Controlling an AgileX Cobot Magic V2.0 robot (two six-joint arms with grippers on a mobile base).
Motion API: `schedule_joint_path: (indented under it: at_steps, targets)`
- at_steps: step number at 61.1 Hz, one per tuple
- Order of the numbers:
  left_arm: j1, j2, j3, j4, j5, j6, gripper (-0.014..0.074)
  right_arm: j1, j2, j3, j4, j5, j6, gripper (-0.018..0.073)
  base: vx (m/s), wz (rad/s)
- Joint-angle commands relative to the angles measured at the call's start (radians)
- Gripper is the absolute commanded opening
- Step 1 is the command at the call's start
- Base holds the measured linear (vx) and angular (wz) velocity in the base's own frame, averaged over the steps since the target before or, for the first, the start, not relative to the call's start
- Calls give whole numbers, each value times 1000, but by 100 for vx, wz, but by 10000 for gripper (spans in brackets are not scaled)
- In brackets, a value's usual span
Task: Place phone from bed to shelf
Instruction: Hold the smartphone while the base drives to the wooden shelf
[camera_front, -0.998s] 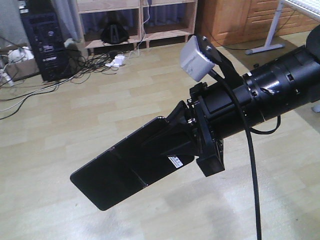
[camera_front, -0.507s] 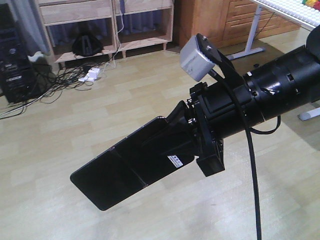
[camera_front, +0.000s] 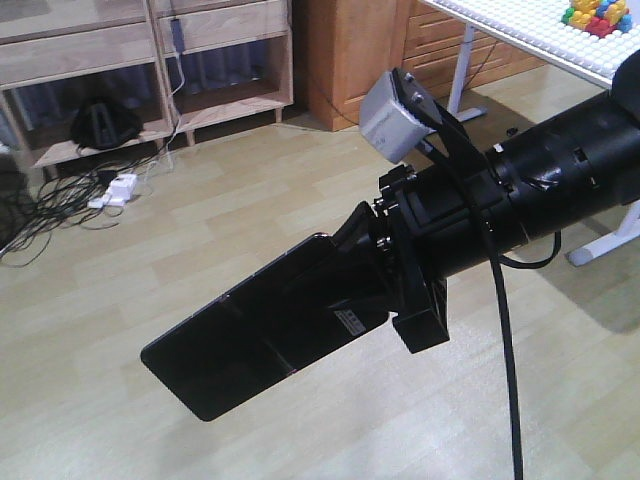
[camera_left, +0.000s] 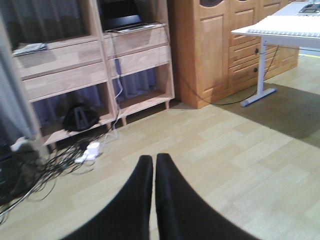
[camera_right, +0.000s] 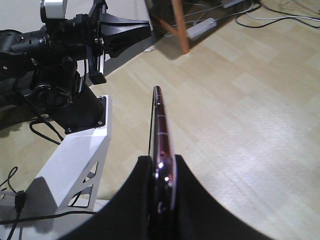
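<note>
Right hand (camera_right: 162, 165) clamped on phone (camera_front: 240, 345); left hand (camera_left: 154, 167) together (shelf (camera_front: 80, 55) slid left).

The phone (camera_front: 240, 345) is seen as glossy black, edged in pinkish gold, with a white sticker (camera_front: 349, 321); the shelf (camera_left: 65, 80) is shown in pale grained wood.

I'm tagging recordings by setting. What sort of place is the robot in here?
Most likely a room in a home, maybe a bedroom or study: a pale wooden shelf stands beside an orange-brown wooden cabinet, with a white table nearby and loose cables on the plank floor.
</note>
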Motion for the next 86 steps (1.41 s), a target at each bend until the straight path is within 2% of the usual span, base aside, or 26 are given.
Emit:
schedule_joint_path:
  at_steps: [1, 86]
  targets:
    - [-3, -4, -23, -9, -72, -6, 1, -2, -38, -26, 80, 58, 3, -2, 46, -22]
    - [-3, -4, -23, -9, -72, -6, 1, -2, -38, -26, 80, 58, 3, -2, 46, -11]
